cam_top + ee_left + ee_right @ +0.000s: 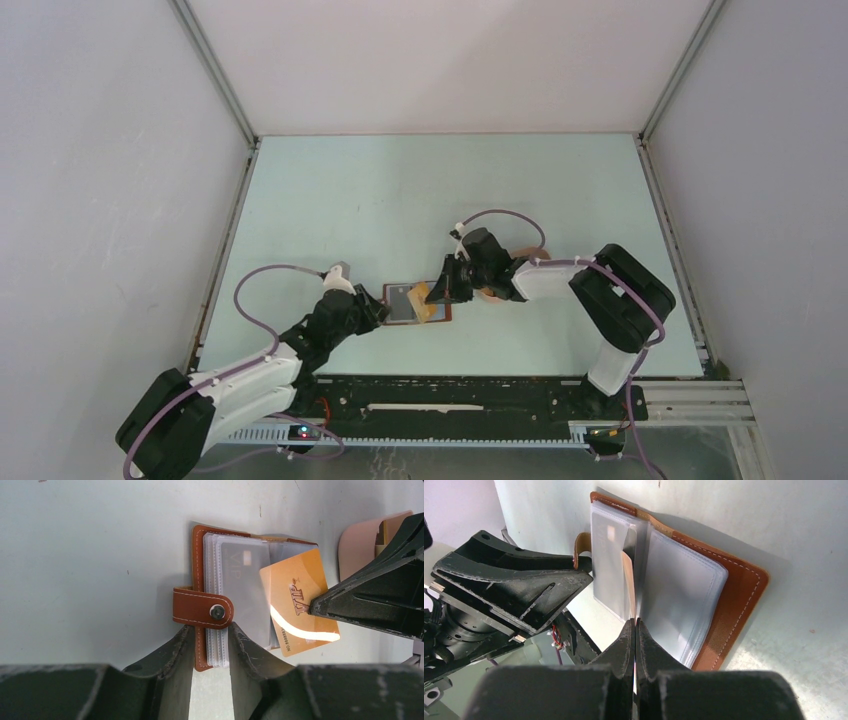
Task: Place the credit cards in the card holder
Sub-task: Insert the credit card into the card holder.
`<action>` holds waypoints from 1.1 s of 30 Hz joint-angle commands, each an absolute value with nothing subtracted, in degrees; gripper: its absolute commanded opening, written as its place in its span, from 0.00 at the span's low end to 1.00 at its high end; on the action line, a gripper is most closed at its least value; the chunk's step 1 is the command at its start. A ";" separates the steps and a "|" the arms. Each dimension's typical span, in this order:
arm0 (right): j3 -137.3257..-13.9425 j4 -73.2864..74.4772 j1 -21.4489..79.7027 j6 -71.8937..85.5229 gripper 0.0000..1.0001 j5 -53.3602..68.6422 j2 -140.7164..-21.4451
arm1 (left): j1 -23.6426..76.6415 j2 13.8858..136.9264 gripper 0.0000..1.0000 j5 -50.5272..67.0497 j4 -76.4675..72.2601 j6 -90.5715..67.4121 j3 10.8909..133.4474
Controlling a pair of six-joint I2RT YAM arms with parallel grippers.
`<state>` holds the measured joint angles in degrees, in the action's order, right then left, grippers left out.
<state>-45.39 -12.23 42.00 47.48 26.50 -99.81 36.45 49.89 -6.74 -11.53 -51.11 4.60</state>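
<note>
Nearest, the left gripper (211, 630) at the frame's bottom clamps the left edge of the open wallet (199, 550) at centre; the right gripper (635, 624) pinches a gold card (299, 597) over it.

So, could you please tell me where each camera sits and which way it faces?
Top: above and behind the arms, looking down on the table; both arms show.
Left wrist: looks along the left end effector gripping the wallet.
Right wrist: looks along the right end effector, shut on the yellow card.
All share: wallet, yellow card.
</note>
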 commanded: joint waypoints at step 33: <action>-40.69 -27.35 42.74 50.48 0.00 22.50 -106.02 | 36.13 52.45 0.33 -3.39 -13.05 -52.03 2.20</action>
